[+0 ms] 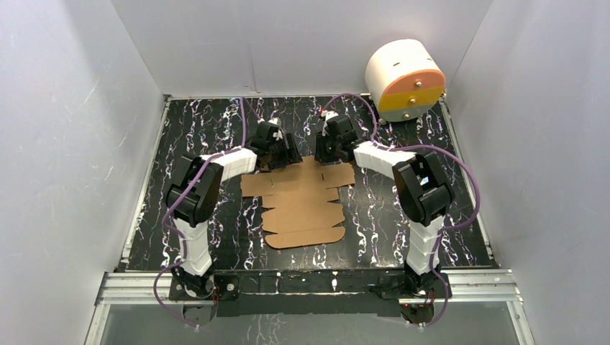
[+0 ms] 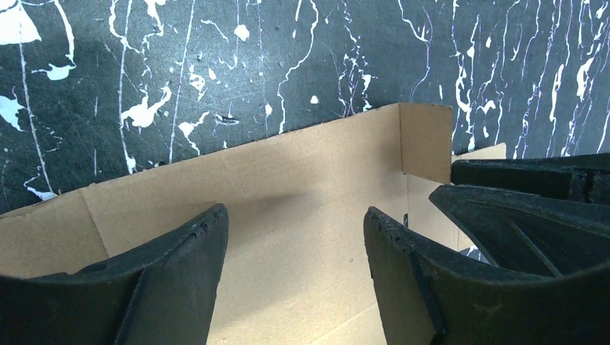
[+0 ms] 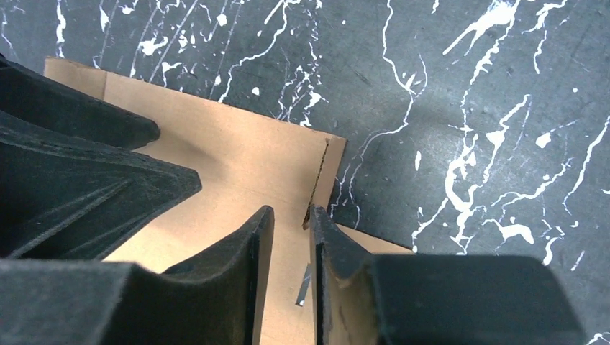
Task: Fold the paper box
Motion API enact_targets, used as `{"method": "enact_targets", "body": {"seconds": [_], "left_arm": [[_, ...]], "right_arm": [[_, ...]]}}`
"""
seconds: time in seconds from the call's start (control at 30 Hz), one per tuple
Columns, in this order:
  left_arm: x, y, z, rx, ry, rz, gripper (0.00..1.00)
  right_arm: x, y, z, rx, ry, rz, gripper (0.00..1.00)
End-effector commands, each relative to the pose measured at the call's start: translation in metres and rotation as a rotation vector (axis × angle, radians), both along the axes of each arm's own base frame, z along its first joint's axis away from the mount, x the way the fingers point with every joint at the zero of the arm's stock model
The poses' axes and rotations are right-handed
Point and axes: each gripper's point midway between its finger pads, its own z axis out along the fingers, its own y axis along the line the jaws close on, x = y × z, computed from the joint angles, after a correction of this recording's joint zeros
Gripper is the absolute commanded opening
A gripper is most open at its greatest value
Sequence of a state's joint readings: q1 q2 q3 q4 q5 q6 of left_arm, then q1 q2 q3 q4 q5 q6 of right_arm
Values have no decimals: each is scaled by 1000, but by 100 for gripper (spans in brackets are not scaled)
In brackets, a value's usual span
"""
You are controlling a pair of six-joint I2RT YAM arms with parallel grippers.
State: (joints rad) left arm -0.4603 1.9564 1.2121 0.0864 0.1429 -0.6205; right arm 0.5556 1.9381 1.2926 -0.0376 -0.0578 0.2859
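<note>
Right claw (image 3: 292, 210) letting go of paper box (image 1: 302, 208), wide end far.

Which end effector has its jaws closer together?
The right end effector: its jaws stand narrowly astride the paper box's raised flap, while the left end effector's gape wide.

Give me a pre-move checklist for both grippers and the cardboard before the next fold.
1. Left gripper open above the far panel of the paper box: ok.
2. Right gripper opening astride the end flap: not gripping it; the fingers are nearly together with the flap's edge between them.
3. End flap standing up from the sheet: ok.
4. Near flaps lying flat on the table, not yet folded: ok.
5. Room between the two grippers: cannot tell; they sit very close in the left wrist view.
6. White cylinder in the far right corner, apart from both arms: ok.
</note>
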Motion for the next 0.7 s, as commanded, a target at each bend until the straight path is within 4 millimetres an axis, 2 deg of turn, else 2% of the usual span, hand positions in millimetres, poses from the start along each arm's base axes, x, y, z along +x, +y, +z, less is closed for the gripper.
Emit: {"method": "enact_targets", "body": {"seconds": [0.0, 0.1, 0.23, 0.37, 0.53, 0.67], "left_arm": [[-7, 4, 22, -2, -32, -8, 68], [-9, 6, 50, -23, -85, 0, 69], [-17, 15, 91, -45, -162, 21, 73], [-29, 36, 111, -18, -203, 72, 79], [-56, 79, 113, -30, -160, 174, 83], [-77, 114, 106, -87, -102, 252, 84]], "right_arm": [[8, 3, 35, 13, -89, 30, 36], [-1, -3, 49, 30, -125, 37, 44], [-18, -8, 61, 57, -149, 56, 49], [-34, -10, 64, 92, -147, 74, 53], [-51, 4, 60, 184, -115, 136, 56], [-62, 16, 56, 258, -89, 185, 60]]}}
